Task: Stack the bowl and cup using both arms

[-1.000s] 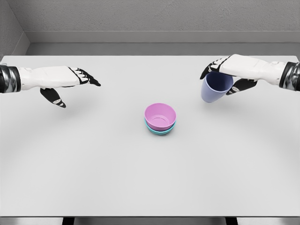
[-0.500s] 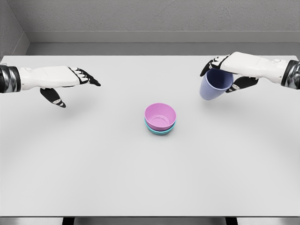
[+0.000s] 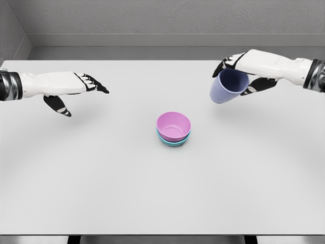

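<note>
Blue cup (image 3: pixel 223 87) is clamped in the right hand (image 3: pixel 247 68), and it's been carried up and left vs a sec ago, tilted, closer to the pink bowl (image 3: pixel 173 125) nested in the teal bowl (image 3: pixel 173 142) mid-surface. Drop-in prob next. Left hand (image 3: pixel 76 85) is kept spread, idle, holding nothing.

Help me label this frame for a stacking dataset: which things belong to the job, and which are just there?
Part of the job:
- cup, held by the right hand above the table
- pink bowl, nested in the teal bowl
- left hand, open, holding nothing

Just there:
- table; nothing else lies on it
</note>
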Controlling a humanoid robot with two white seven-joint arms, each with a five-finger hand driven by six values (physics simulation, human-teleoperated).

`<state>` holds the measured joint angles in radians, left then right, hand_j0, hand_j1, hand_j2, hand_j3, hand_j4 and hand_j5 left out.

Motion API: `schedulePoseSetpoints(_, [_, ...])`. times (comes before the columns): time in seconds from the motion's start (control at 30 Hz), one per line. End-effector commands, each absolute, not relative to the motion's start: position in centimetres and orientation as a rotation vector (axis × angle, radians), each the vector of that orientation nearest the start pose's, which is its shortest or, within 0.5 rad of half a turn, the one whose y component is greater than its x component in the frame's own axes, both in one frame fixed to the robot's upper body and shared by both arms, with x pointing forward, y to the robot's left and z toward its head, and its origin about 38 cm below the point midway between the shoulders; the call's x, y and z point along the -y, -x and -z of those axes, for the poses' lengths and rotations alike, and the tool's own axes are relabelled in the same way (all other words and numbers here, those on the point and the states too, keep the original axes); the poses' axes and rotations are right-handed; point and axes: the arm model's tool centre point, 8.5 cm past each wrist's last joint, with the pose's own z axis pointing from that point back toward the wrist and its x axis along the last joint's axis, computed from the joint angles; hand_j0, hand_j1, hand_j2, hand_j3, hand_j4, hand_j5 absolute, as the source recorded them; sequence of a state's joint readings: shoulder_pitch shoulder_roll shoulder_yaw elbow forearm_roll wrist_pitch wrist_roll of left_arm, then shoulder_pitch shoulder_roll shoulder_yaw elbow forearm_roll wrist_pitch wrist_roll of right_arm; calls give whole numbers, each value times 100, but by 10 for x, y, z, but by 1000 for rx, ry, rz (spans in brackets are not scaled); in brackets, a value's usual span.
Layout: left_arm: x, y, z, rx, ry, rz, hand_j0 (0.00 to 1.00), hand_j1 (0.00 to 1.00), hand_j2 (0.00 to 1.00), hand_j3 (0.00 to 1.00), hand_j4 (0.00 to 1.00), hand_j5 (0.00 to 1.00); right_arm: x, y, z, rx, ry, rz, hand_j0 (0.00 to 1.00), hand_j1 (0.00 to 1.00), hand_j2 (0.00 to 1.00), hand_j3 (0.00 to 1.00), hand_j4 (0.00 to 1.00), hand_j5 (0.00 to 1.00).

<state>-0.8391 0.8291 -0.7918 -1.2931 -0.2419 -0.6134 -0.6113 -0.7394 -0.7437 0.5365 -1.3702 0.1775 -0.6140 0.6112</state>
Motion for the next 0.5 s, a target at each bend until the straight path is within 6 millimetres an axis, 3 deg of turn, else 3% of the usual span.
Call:
schedulePoseSetpoints(0.0, [-313,-463,-232,1322,-307,2087,100,100,100,100,100,100,286,-457,-273,1655,292,-1929,56,56,56,56,56,56])
schedulePoseSetpoints(0.47, [-314,-463,-232,1321,-311,2087,100,100,100,100,100,100,243,-425,-301,1782,276,-2077,56,56,56,56,56,56])
